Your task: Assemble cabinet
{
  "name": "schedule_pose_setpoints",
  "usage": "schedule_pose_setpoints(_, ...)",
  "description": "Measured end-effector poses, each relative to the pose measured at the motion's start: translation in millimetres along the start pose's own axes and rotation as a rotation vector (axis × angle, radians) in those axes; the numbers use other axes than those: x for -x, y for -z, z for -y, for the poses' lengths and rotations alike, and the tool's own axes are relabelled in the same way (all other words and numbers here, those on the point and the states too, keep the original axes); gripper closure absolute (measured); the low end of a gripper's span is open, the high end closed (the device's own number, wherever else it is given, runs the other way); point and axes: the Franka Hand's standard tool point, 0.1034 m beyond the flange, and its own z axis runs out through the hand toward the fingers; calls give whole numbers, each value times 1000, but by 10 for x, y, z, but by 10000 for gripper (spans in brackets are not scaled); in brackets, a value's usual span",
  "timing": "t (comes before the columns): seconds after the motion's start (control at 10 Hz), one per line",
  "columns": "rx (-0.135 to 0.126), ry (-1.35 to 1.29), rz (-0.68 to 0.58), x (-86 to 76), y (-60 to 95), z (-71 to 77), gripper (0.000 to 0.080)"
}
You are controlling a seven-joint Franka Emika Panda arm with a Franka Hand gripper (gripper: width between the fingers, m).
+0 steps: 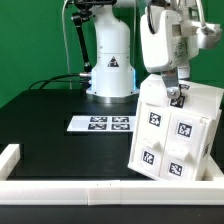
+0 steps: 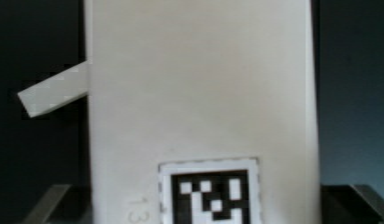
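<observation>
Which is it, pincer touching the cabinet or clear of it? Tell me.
Touching. In the exterior view the pincer meets the tilted cabinet at its top edge, no gap visible; the wrist view shows the cabinet filling the space between the fingers.

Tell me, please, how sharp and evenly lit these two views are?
Exterior view: fairly sharp and evenly lit, the cabinet bright white against the dark table, its tags readable. Wrist view: soft and blurred, the cabinet a nearly featureless pale surface; the tag edges are fuzzy.
</observation>
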Motion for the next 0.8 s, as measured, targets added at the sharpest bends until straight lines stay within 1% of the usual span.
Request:
schedule_pose_setpoints(0.1,0,11,6,17,4,-9,159)
schedule_pose_setpoints(0.2,-3,17,9,29,22,-13,53)
schedule_pose_setpoints(0.3,-7,19,15,54,56,-15,53)
schedule_pose_setpoints(0.4,-13,17,28,107,116,-17,10)
schedule_pose_setpoints(0.6,-22,22,43,213,202,-33,2)
schedule_pose_setpoints(0.7,-22,19,54,281,217,-50,2)
schedule_pose_setpoints(0.8,-21,33,53,279,207,-57,2)
